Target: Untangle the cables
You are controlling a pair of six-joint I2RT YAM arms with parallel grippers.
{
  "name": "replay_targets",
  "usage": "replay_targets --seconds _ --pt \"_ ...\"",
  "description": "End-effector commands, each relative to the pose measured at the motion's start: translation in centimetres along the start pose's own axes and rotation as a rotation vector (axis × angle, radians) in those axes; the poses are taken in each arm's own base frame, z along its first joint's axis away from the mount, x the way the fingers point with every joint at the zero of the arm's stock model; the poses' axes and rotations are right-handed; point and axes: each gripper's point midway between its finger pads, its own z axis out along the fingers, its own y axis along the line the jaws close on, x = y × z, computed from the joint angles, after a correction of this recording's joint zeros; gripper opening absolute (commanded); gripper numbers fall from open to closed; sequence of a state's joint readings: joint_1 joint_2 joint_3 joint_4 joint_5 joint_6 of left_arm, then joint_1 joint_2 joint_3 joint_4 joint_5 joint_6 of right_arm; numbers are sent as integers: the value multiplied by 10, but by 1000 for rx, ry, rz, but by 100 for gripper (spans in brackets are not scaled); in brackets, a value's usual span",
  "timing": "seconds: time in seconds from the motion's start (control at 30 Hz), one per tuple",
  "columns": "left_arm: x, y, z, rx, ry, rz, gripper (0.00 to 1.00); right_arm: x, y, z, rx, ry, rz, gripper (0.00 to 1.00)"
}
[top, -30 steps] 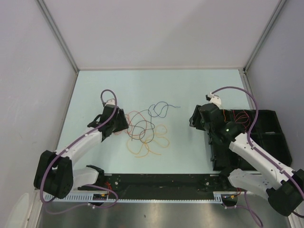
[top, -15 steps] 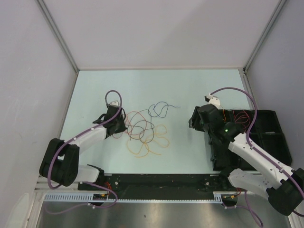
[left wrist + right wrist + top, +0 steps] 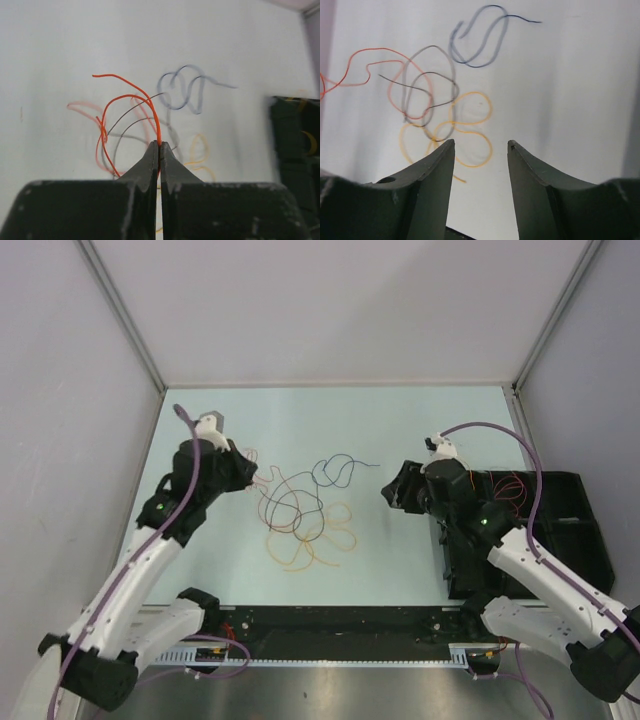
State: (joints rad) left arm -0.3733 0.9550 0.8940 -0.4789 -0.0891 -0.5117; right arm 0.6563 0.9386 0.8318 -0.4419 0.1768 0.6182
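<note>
left gripper (image 3: 160, 146) pinches red cable (image 3: 125, 95) toward bench's left edge
right gripper (image 3: 481, 147) fingers partly open toward the right edge

In the top view, the left arm (image 3: 140, 570) rises from its base at 7 o'clock and stretches toward 1 o'clock, elbow lifted well off the worktop. Its wrist is bent so that the left hand (image 3: 243, 474) points toward 3 o'clock. In the left wrist view, the left hand (image 3: 160, 145) has its two fingers pressed together, with a red cable (image 3: 158, 134) pinched at their tips. The right arm (image 3: 540, 565) runs from its base at 5 o'clock toward 10 o'clock. The right hand (image 3: 392, 492) faces 9 o'clock. In its own wrist view, the right hand (image 3: 481, 145) has its fingers parted, with nothing between them.
</note>
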Motion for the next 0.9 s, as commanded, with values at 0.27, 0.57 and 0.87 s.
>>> replay_targets --seconds 0.27,0.57,0.87 --pt "-12 -95 -121 655 -106 234 0 -3 149 -45 -634 -6 -83 53" --pt "34 -82 -109 690 -19 242 0 8 202 -55 -747 -7 -127 54" --pt "42 -77 -98 672 -1 242 1 17 230 -23 -663 -4 -91 50"
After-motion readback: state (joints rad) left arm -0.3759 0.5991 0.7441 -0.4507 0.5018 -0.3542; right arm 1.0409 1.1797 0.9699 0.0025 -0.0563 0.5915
